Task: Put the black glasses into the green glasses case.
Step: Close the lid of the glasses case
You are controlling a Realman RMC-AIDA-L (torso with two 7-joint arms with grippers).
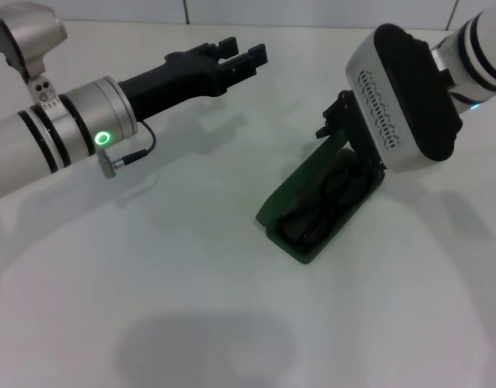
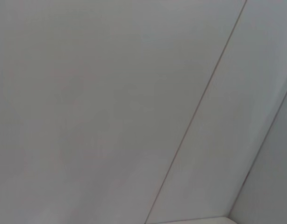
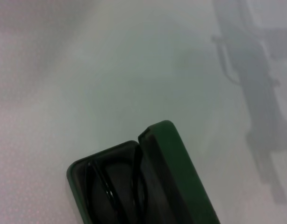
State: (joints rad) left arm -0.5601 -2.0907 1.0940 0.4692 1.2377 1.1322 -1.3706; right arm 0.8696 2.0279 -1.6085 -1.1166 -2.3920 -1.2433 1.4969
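Black glasses (image 1: pixel 319 206), one pair, are seen folded inside one green glasses case (image 1: pixel 290 196) on the white worktop (image 1: pixel 191 283); the right wrist view confirms the lid half-raised. Right tool (image 1: pixel 335 121) is positioned at the lid's far end; its fingers are partly open. Left tool (image 1: pixel 241 55) is held farther back, fingers slightly apart, empty.

White table (image 1: pixel 199 307) w/ soft shadows across it; pale wall panels w/ thin seams (image 1: pixel 186 11) behind.
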